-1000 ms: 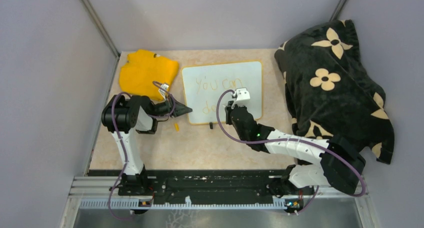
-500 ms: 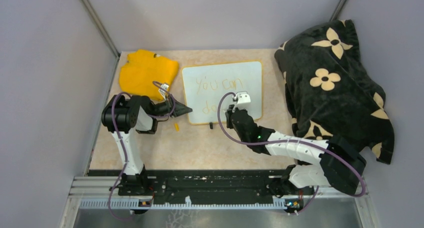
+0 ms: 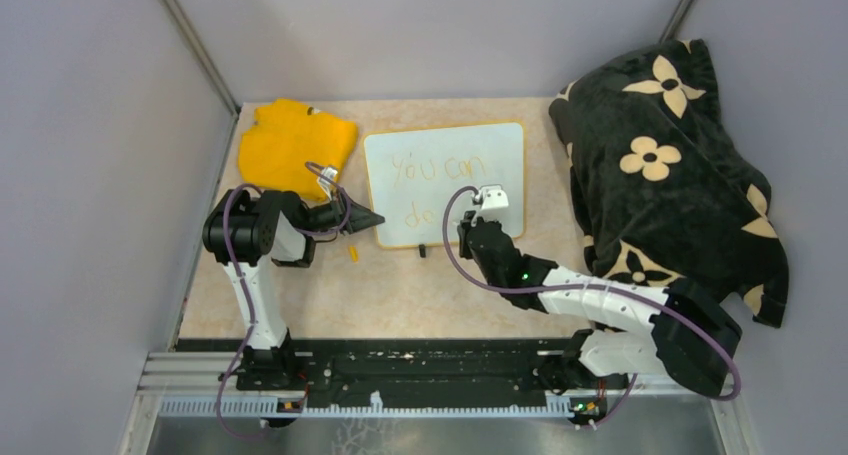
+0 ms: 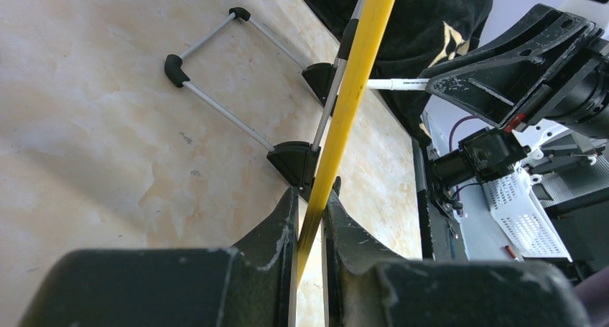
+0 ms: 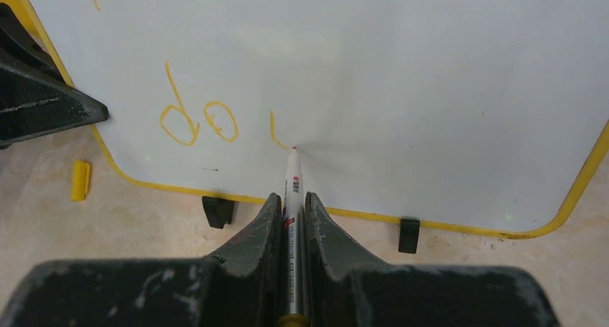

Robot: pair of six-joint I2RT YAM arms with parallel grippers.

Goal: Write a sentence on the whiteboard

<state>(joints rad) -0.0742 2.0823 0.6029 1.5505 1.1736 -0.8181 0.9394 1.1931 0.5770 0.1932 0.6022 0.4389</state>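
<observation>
The whiteboard (image 3: 480, 145) sits mid-way across the desk (image 3: 400, 290), white with a yellow rim (image 4: 353, 83); thin orange sentence (image 3: 437, 167) reads "you can" above, "do" plus one short stroke below; red print on the marker (image 5: 293, 177) too small to read; right jaws pinched tight on it, tip touching the board; left jaws nearly closed, clamping the near-left rim.

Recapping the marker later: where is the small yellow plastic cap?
Top view: the small yellow plastic cap lies on the beige table just off the near-left corner of the yellow-rimmed whiteboard, beside the left tool.
</observation>
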